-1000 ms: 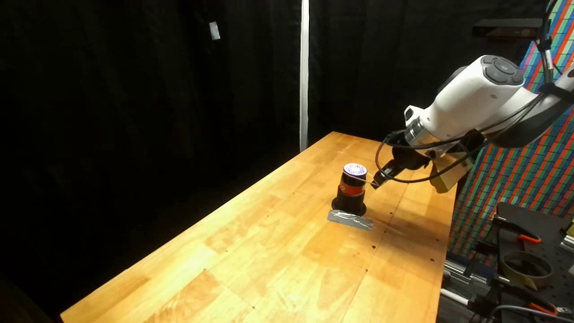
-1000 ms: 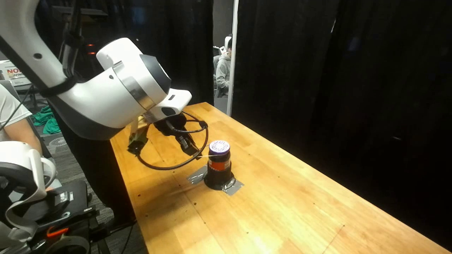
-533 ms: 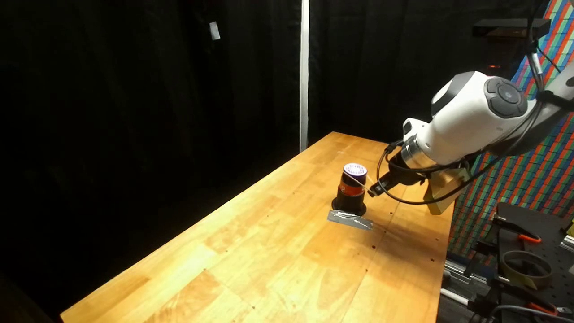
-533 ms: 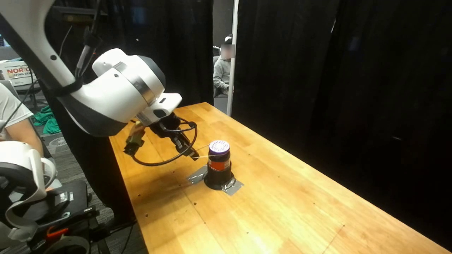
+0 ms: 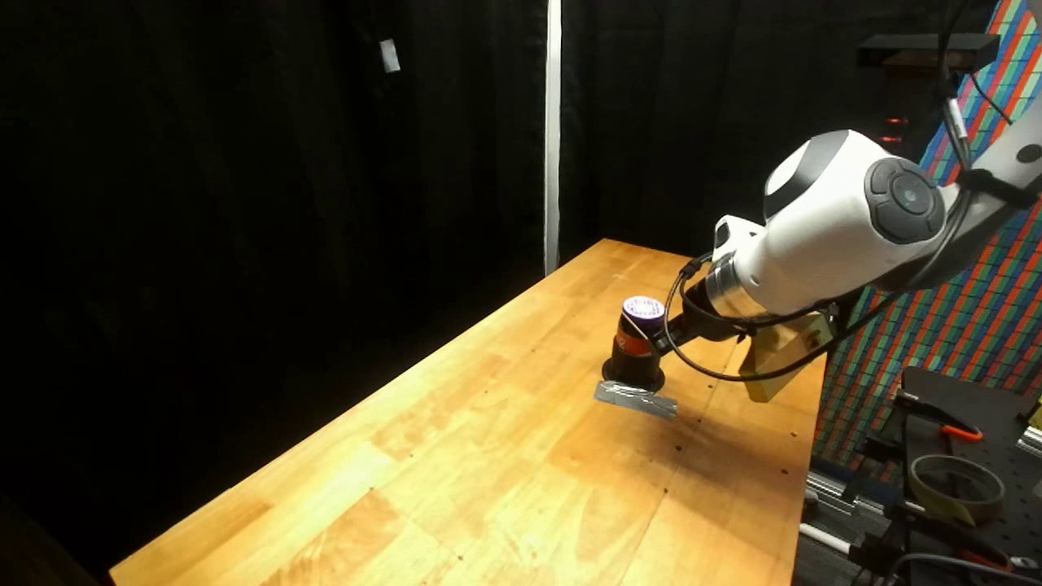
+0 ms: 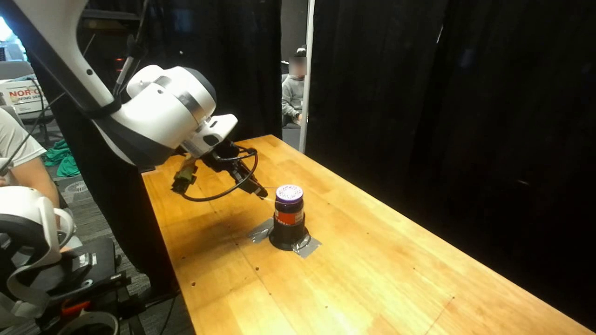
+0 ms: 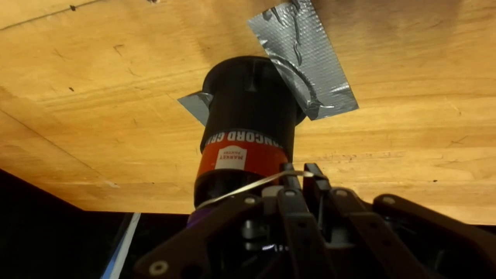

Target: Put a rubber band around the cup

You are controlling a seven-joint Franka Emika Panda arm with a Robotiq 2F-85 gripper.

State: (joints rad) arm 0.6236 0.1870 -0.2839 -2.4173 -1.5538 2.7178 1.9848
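Black with a red-orange stripe and a pale top, the cup (image 6: pixel 289 217) stands upright on the tabletop (image 6: pixel 372 274) in both exterior views, and in the wrist view strips of silver tape (image 7: pixel 310 58) lap its foot at ten and one o'clock. From near the cup's upper end a rubber band (image 7: pixel 252 186) stretches, in that same view, to the hand (image 7: pixel 299 169) at about four o'clock and runs across its fingertips (image 7: pixel 313 168). The fingertips stand close together with a slim gap between them, but whether they pinch the band I cannot tell.
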